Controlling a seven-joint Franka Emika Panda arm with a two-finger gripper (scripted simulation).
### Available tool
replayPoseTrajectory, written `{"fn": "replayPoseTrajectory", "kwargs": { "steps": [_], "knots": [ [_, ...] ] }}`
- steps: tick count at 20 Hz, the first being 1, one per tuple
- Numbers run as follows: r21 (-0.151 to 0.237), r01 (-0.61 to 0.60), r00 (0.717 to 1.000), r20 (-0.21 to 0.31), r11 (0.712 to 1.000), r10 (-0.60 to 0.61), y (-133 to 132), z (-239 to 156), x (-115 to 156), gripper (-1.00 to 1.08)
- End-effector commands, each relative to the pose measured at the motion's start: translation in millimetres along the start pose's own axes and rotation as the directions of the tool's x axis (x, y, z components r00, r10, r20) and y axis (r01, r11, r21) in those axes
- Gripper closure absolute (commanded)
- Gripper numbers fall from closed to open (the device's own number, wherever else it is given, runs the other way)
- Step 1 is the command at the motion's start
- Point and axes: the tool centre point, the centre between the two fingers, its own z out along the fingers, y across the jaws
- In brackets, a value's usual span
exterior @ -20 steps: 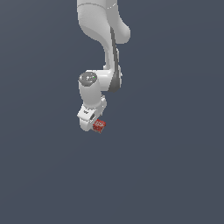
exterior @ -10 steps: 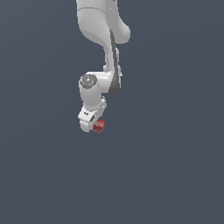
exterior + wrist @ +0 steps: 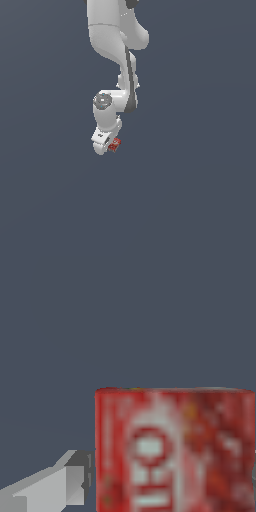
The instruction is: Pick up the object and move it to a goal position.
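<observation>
The white gripper (image 3: pixel 111 146) hangs at the end of the arm (image 3: pixel 112 55), which reaches down from twelve o'clock in the exterior view. Its jaws appear clamped on the small red box (image 3: pixel 115 144), which sits at the gripper's tip toward four o'clock. In the wrist view the red box (image 3: pixel 175 451) with white lettering fills the lower right of the frame, and one grey finger (image 3: pixel 55 488) touches its side. Plain dark grey ground (image 3: pixel 200 200) surrounds everything.

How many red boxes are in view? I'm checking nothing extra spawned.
1: the red box sits at the gripper, filling the lower right of the wrist view beside one finger. No others visible.
</observation>
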Motion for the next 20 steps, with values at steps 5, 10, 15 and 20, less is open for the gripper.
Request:
{"fn": "replayPoseTrajectory", "kwargs": {
  "steps": [5, 10, 15, 20],
  "knots": [
    [-0.001, 0.0, 1.0, 0.0, 1.0, 0.0, 1, 2, 0, 1.08],
    [-0.001, 0.0, 1.0, 0.0, 1.0, 0.0, 1, 2, 0, 1.08],
    [-0.003, 0.0, 1.0, 0.0, 1.0, 0.0, 2, -1, 0, 1.08],
    [-0.003, 0.0, 1.0, 0.0, 1.0, 0.0, 3, -16, -2, 1.08]
  ]
}}
